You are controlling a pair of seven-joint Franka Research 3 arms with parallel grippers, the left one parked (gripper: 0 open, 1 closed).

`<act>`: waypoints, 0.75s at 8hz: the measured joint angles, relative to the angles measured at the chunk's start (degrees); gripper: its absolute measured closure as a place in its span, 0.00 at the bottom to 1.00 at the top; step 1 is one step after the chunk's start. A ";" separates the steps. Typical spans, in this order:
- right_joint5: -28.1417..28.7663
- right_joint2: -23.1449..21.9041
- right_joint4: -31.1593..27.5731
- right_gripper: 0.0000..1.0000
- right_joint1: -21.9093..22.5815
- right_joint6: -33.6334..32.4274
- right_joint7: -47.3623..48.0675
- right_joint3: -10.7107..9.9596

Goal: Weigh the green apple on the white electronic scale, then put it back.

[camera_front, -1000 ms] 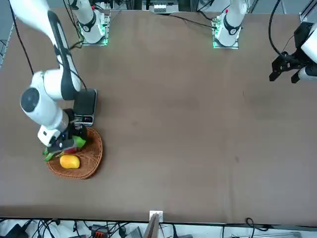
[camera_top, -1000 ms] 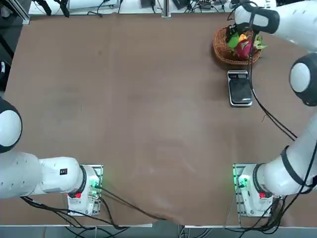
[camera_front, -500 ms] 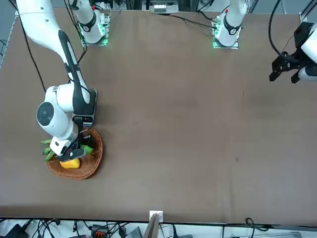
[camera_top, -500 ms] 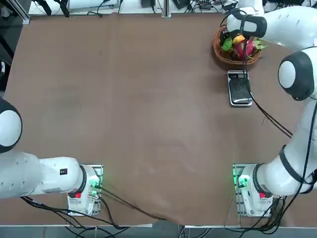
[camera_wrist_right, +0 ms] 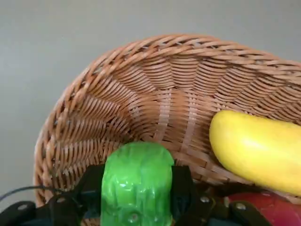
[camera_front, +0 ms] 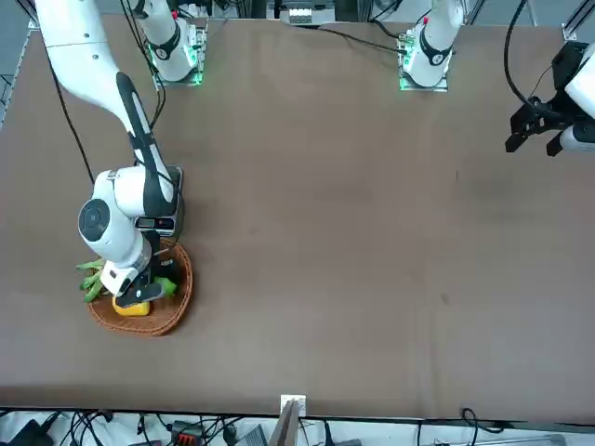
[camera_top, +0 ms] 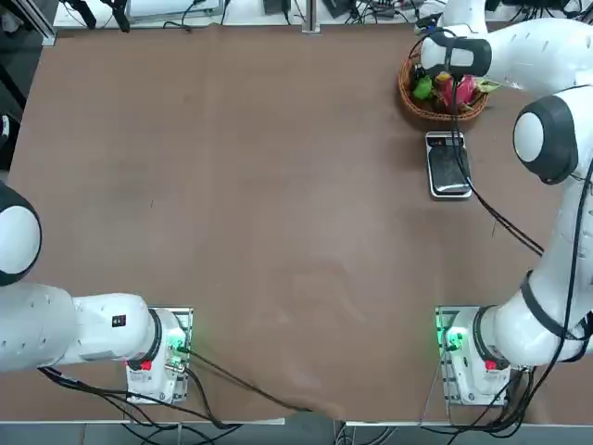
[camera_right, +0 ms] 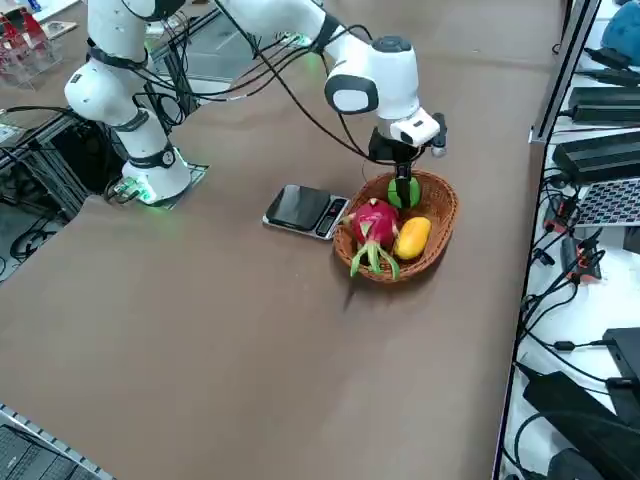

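Right gripper (camera_wrist_right: 137, 207) now down low inside basket (camera_wrist_right: 155, 89), clenched on green apple (camera_wrist_right: 137, 181). Scale (camera_right: 304, 209) behind hand, bare. Apple nearly back home.

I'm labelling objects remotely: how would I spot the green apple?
Find the round wicker basket beside the small dark-topped scale. Inside, the right gripper is shut on the glossy green apple, the only green ball, next to yellow fruit.
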 joint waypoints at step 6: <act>0.00 -0.83 1.90 0.00 -0.02 -1.26 0.05 -0.02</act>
